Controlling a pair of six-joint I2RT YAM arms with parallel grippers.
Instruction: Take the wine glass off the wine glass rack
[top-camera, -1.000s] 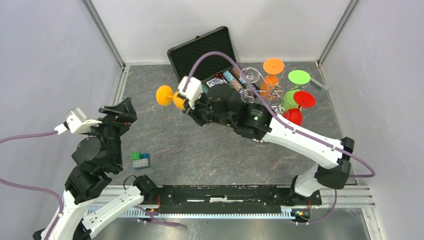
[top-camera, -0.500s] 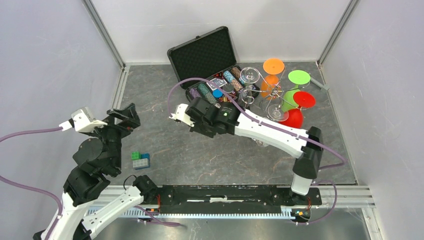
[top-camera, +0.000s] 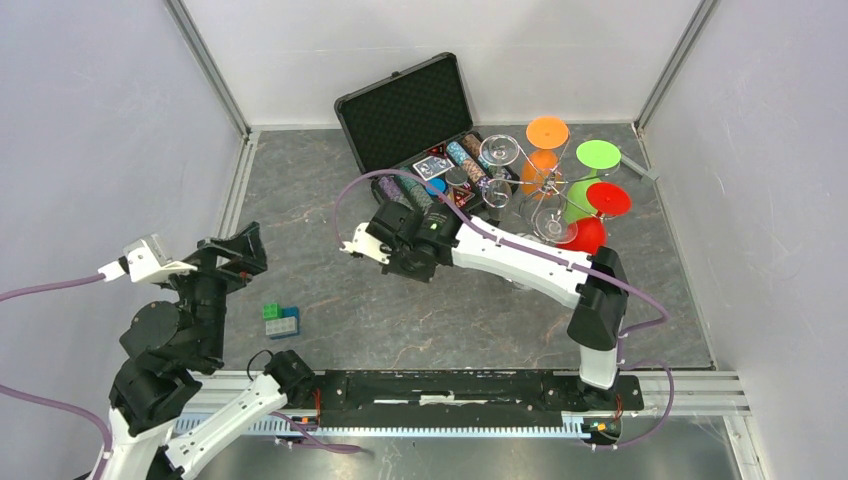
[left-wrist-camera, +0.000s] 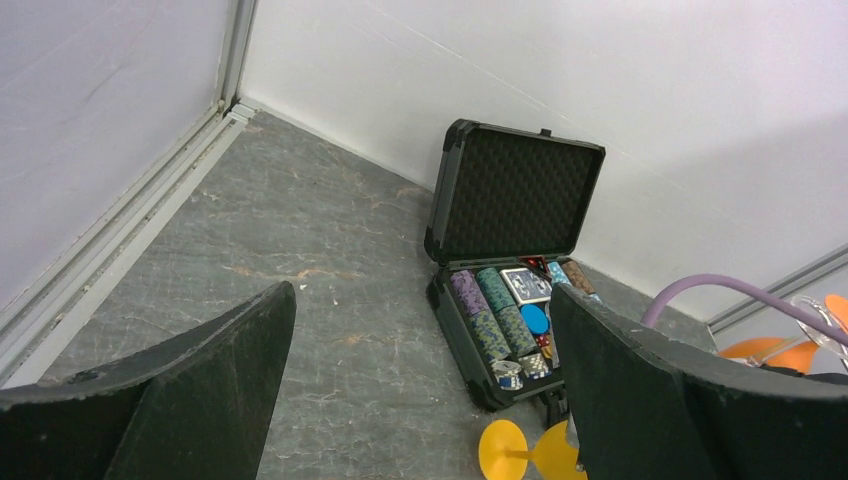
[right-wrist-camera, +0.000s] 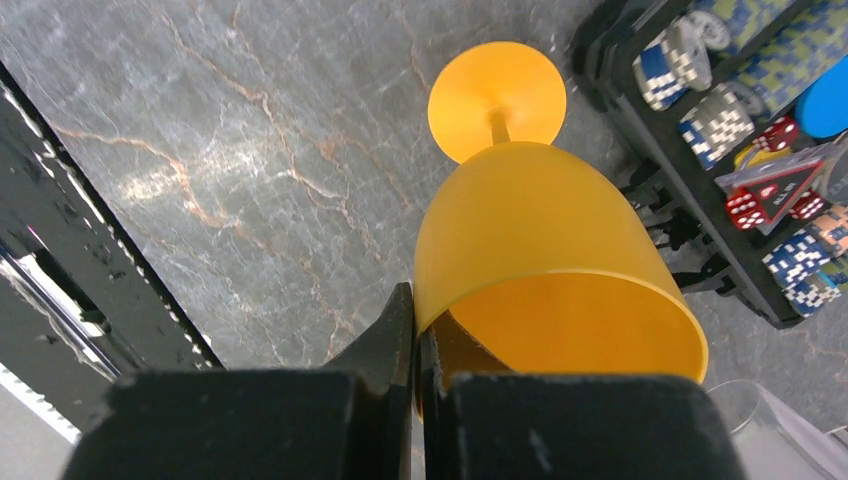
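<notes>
In the top view, from the right gripper (right-wrist-camera: 416, 318), bare table (top-camera: 300, 190) lies open toward nine o'clock. The open chip case (top-camera: 405, 110) blocks twelve, and the wine glass rack (top-camera: 546, 186) blocks between two and three.

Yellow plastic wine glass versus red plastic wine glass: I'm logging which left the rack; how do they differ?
The yellow plastic wine glass is off the rack, pinched at its rim by the right gripper; the red plastic wine glass hangs on the chrome wire rack. The yellow one is beside the black chip case; the red one, far right on the grey table. Both are stemmed, with round feet.
</notes>
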